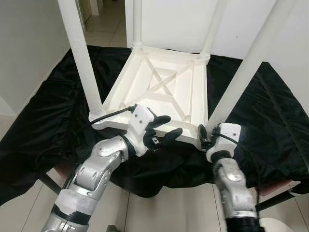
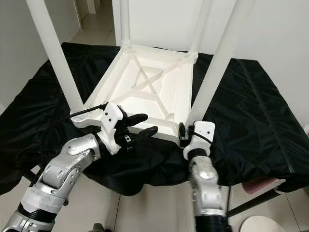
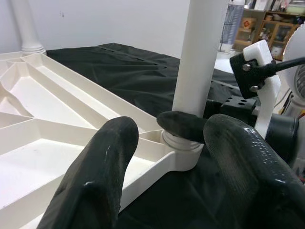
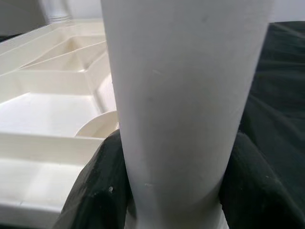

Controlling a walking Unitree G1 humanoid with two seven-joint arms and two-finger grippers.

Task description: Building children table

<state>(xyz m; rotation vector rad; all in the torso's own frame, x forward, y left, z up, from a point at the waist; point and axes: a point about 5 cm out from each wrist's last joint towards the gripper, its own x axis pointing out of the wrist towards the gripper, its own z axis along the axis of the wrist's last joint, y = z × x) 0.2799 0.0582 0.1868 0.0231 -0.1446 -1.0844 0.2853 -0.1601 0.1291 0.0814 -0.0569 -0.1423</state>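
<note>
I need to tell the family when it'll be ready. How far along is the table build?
Nearly done, it seems. Done: the upturned white tabletop on the black cloth has four legs standing in its corner sockets. In hand: the right gripper is closed around the near right leg at its base; the left gripper hovers open by the near edge. Left: probably seating that leg and flipping the table upright.

Upturned white table (image 1: 159,87) on black cloth (image 1: 53,111)

The upturned plastic children's table top (image 1: 159,87) is cream-white with an X-shaped rib pattern; its 4 round legs (image 1: 82,58) are plain white. The glossy cloth (image 1: 43,116) beneath is black. Both silver arms carry black-fingered grippers: left (image 1: 166,130), right (image 1: 206,135).
</note>
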